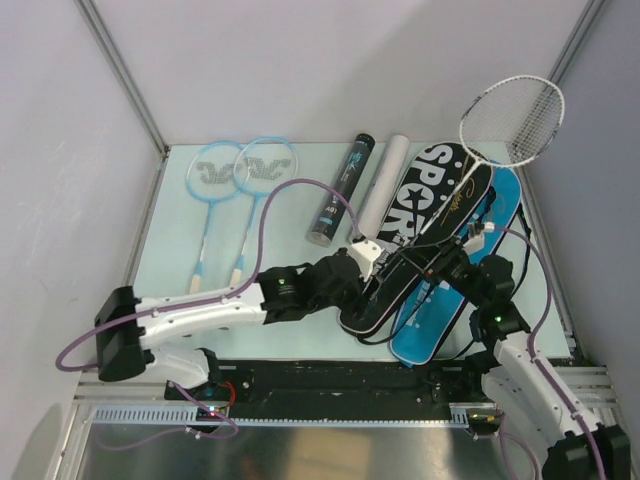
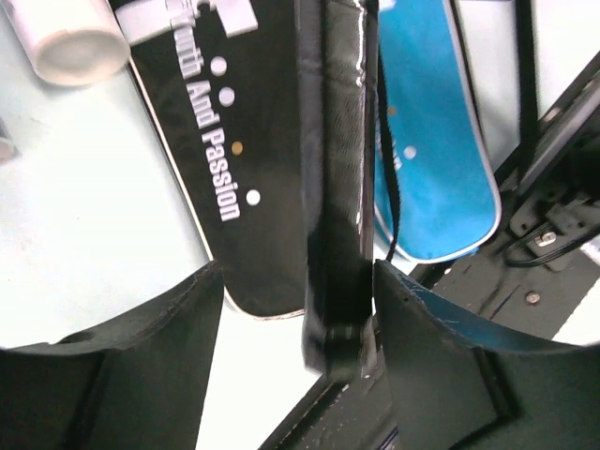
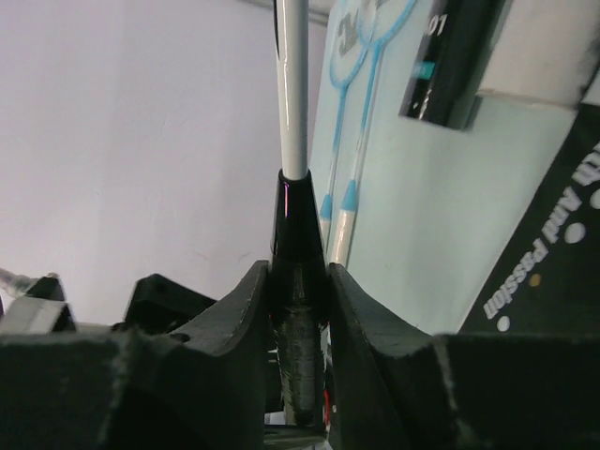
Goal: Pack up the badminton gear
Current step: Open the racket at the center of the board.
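"What sort of room is it?"

"A small booth. There are plain white walls [image 1: 300,70] behind and to both sides, with an aluminium post [image 1: 122,70] slanting up from the back left corner. The table [image 1: 290,235] is a smooth, pale minty white. A black rail [image 1: 340,385] runs along its near edge where the two arms are bolted, and a purple cable [image 1: 262,225] loops over the left arm."

"Where's the gear?"

"All on that table top. Two light-blue rackets [image 1: 213,173] lie flat side by side at the back left, heads toward the wall. Mid-table a black tube [image 1: 340,190] and a white tube [image 1: 383,185] lie just beside each other. To the right is the black bag [image 1: 435,190], lettered SPORT, and it partly overlaps the blue bag [image 1: 440,320] on its right."

"And the grippers?"

"The right gripper [image 3: 300,281] is clamped tight on the black handle of the silver-white racket [image 1: 512,120]. The white shaft runs straight out from between its fingers. The racket is tilted up, with its head in the air near the back right corner, past the far end of the bags. The left gripper [image 2: 298,281] is at the near end of the black bag with its jaws well apart. The black handle of the silver-white racket stands between them, against one finger with a clear gap to the other, so it isn't pinched."
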### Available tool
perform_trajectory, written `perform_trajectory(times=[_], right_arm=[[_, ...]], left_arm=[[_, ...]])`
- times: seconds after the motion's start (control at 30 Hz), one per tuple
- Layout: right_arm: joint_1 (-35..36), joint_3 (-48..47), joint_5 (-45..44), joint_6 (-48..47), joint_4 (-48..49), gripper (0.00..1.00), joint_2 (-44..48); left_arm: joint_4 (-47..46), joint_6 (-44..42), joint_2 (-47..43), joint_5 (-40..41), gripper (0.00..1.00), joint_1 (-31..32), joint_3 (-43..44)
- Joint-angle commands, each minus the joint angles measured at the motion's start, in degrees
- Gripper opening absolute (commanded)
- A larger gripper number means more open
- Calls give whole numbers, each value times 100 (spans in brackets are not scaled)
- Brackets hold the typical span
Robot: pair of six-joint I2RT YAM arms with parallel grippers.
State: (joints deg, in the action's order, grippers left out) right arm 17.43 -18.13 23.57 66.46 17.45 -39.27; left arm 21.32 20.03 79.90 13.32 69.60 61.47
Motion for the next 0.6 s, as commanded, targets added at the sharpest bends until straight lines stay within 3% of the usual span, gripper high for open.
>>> perform_trajectory(times=[0.0, 0.23, 0.57], right_arm=[[-922, -217, 1015, -118, -487, 0, 476], [-2188, -218, 2338, -801, -2474, 0, 1420], [-2401, -312, 2109, -1096, -5595, 0, 3029]], left_arm=[[-425, -275, -662, 208, 70, -6, -36], [-191, -586, -1242, 347, 80, -103, 29], [-115, -867, -234, -297, 77, -896, 348]])
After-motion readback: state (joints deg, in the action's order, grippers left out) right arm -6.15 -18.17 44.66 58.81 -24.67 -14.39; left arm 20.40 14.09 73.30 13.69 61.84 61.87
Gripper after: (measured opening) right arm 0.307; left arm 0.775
